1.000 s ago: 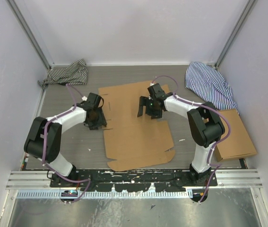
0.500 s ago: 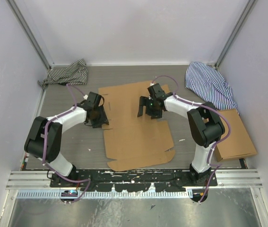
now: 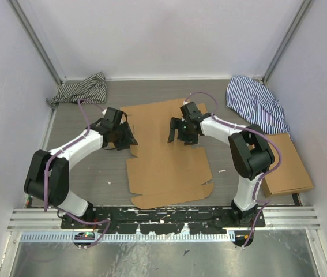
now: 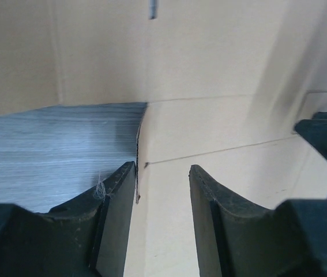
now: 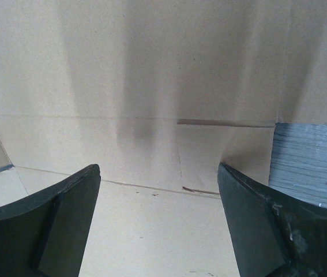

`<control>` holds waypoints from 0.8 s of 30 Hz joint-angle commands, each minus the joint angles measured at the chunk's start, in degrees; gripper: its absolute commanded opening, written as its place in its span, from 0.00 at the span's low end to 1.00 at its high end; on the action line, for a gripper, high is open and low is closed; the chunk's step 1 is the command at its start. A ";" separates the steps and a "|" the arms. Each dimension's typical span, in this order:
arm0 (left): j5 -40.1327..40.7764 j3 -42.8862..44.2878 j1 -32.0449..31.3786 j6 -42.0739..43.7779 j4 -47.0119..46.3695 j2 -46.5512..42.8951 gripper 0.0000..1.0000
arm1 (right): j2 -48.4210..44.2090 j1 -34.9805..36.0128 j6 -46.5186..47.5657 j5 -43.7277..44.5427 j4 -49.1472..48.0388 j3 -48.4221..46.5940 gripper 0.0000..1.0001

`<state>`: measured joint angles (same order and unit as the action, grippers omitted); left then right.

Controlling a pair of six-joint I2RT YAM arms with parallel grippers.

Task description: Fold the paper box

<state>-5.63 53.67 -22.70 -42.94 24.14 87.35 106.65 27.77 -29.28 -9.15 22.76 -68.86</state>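
1. The paper box (image 3: 166, 156) lies flat and unfolded on the table (image 3: 88, 173) between your two arms, so either one can reach its flaps.
2. Your left gripper (image 4: 162, 173) sits low at the sheet's left edge. Its jaws are about half apart with nothing pinched. The cut edge runs between its fingers (image 4: 117, 196), and that side flap is already bent up on edge at the left finger.
3. Your right gripper (image 5: 157, 173) hovers over the right-hand panels, jaws wide and empty. It is probably there to pin or lift the opposite side.
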 commanded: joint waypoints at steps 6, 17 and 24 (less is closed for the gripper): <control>-3.44 6.81 -3.05 -2.79 -3.60 5.37 0.49 | 2.34 0.44 -0.37 0.30 1.27 1.95 0.88; -1.91 12.48 -4.96 -2.29 -2.13 17.89 0.48 | 2.23 1.31 -1.34 0.51 1.42 2.70 0.87; 1.76 10.01 -6.65 -1.36 1.41 17.33 0.48 | 3.31 1.59 -2.27 0.91 1.21 2.90 0.87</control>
<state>-7.16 64.73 -28.05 -45.28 20.86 104.86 106.63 28.18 -30.00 -8.43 22.63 -68.71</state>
